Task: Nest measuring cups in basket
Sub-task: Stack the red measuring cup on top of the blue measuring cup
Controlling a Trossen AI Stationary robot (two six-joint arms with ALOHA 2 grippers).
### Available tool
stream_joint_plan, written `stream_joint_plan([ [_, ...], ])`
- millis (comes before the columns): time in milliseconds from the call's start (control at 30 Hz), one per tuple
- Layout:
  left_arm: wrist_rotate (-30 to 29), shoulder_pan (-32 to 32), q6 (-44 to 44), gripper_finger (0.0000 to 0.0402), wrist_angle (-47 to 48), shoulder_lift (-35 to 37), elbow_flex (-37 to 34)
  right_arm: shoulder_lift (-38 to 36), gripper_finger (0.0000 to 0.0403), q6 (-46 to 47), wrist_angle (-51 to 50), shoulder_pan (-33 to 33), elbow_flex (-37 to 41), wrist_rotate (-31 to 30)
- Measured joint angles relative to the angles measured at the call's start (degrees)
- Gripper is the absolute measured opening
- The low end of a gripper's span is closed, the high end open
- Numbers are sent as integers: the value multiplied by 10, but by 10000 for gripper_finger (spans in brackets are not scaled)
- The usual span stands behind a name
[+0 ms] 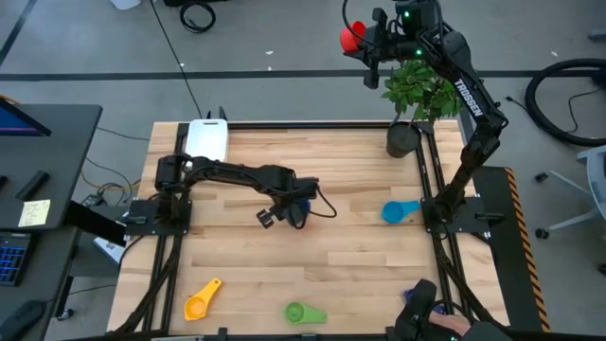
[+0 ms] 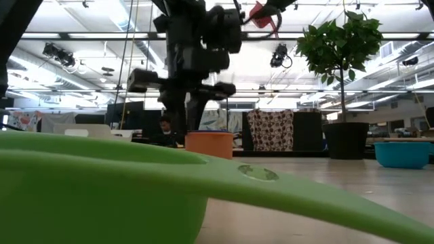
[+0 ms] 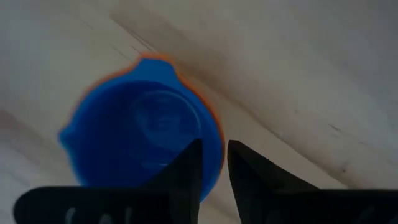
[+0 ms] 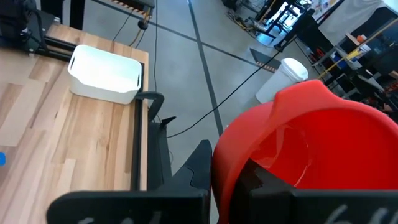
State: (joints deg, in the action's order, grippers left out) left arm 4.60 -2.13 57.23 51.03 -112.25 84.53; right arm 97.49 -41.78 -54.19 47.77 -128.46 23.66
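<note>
A blue measuring cup (image 3: 143, 137) sits nested inside the orange cup (image 2: 209, 144), which stands on the table's middle. My left gripper (image 1: 284, 206) reaches down over them and is part open just above the blue cup's rim. My right gripper (image 1: 369, 43) is raised high beyond the table's far right corner, shut on the red cup (image 4: 298, 143). The white basket (image 1: 206, 139) stands at the far left edge. A light blue cup (image 1: 398, 210) lies near the right edge. The yellow cup (image 1: 202, 300) and green cup (image 1: 305, 313) lie along the near edge. My left gripper, pointing down from above, is not holding the blue cup. The orange cup around it rests on the table. My right gripper holds the red cup by its bowl wall (image 4: 227, 171), one finger (image 4: 270, 180) inside the bowl and the other (image 4: 193, 168) outside. The cup is lifted clear, high in the air.
A dark round pot (image 1: 402, 139) with a leafy plant (image 1: 421, 90) stands at the far right corner, under the right arm. A person's hand (image 1: 445, 324) shows at the near right corner. Bare wood lies between the basket and the left gripper.
</note>
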Motion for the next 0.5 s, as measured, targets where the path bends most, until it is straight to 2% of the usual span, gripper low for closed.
stream_joint_plan([
  [133, -2, 0, -2, 81, 3, 21, 1, 0, 20, 0, 0, 0, 0, 0],
  [233, -41, -4, -34, 82, 3, 48, 1, 0, 20, 0, 0, 0, 0, 0],
  [333, -66, -21, -97, 82, 1, 88, 1, 0, 20, -21, -14, 0, 0, 0],
  [500, -68, -64, -259, 82, 1, 172, 1, 0, 20, -54, -38, -10, 0, -1],
])
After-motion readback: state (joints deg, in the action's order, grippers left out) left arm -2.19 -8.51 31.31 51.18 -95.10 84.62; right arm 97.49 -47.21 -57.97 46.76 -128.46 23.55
